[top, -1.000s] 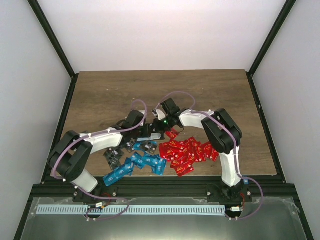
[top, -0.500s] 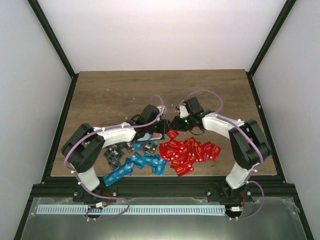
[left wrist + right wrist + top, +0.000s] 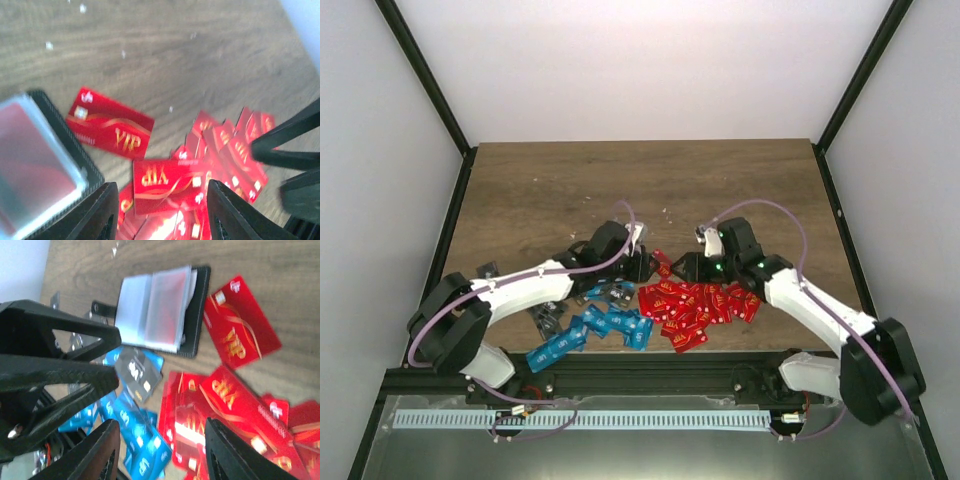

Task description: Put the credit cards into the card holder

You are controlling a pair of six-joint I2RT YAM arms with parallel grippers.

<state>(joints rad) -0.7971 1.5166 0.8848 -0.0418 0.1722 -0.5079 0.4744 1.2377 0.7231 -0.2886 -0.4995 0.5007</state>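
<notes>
The card holder [image 3: 160, 310] lies open on the wood, black with clear pale sleeves, and shows at the left edge of the left wrist view [image 3: 35, 165]. Red credit cards [image 3: 698, 303] form a pile at the front right, blue ones [image 3: 590, 330] at the front left, and a dark grey one [image 3: 137, 372] lies between them. One red card [image 3: 110, 127] lies apart beside the holder. My left gripper [image 3: 165, 215] hangs open over red cards, holding nothing. My right gripper [image 3: 162, 450] is open and empty above the edge of the red pile. In the top view both grippers [image 3: 642, 265] [image 3: 682, 268] face each other.
Dark grey cards [image 3: 545, 315] lie scattered left of the blue ones. The table's front edge [image 3: 650, 352] runs just in front of the piles. Bare wood [image 3: 640, 180] stretches across the far half. The left arm's black fingers [image 3: 55, 355] fill the left of the right wrist view.
My right gripper has opened and swung right, away from the holder, to the red pile's edge. My left gripper has opened a little wider and stays by the holder.
</notes>
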